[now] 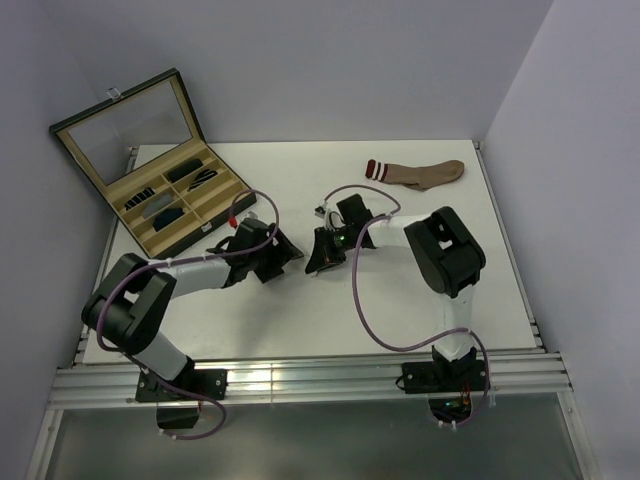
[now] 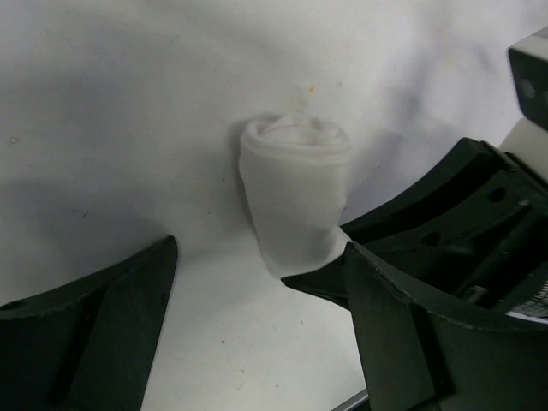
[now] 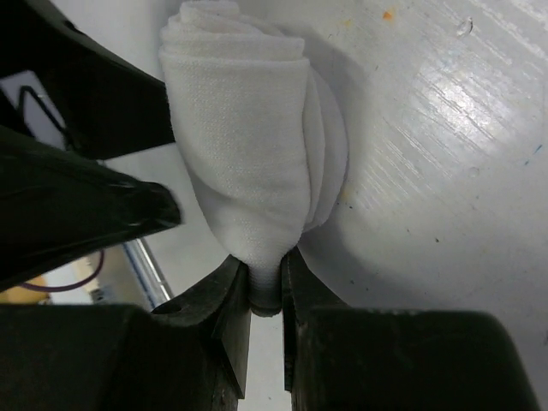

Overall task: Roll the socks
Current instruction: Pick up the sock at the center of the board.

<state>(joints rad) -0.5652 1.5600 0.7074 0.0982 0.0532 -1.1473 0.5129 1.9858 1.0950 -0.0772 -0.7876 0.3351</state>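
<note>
A white sock, rolled into a compact roll, lies on the white table between the two grippers. My right gripper is shut on one end of the roll, pinching the fabric. In the left wrist view the white sock roll lies just ahead of my left gripper, which is open with its fingers wide apart and empty. In the top view the left gripper and the right gripper face each other at the table's middle. The roll hardly shows there.
A tan sock with a red and white striped cuff lies flat at the back right. An open compartment box with a glass lid stands at the back left and holds several dark rolled items.
</note>
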